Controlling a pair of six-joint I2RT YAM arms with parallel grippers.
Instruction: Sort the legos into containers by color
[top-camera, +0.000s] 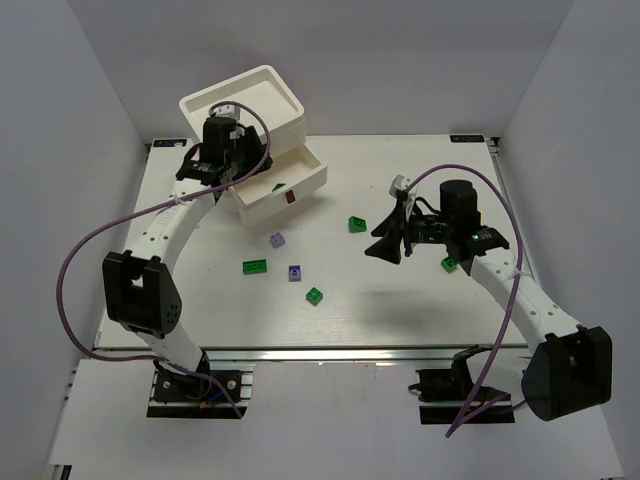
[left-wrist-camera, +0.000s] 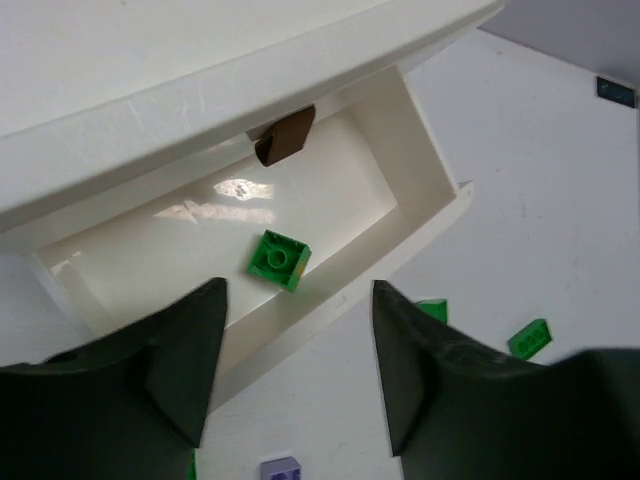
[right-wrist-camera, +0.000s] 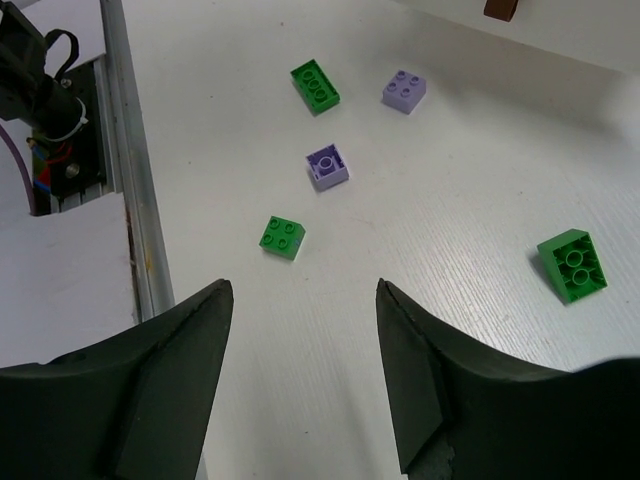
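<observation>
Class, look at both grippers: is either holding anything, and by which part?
Nothing is held: the left gripper and right gripper both stand open and empty.

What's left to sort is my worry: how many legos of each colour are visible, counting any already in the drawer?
Green legos: 5 (1 in the open drawer, 4 on the table)
Purple legos: 2 (both on the table)
Total: 7
</observation>
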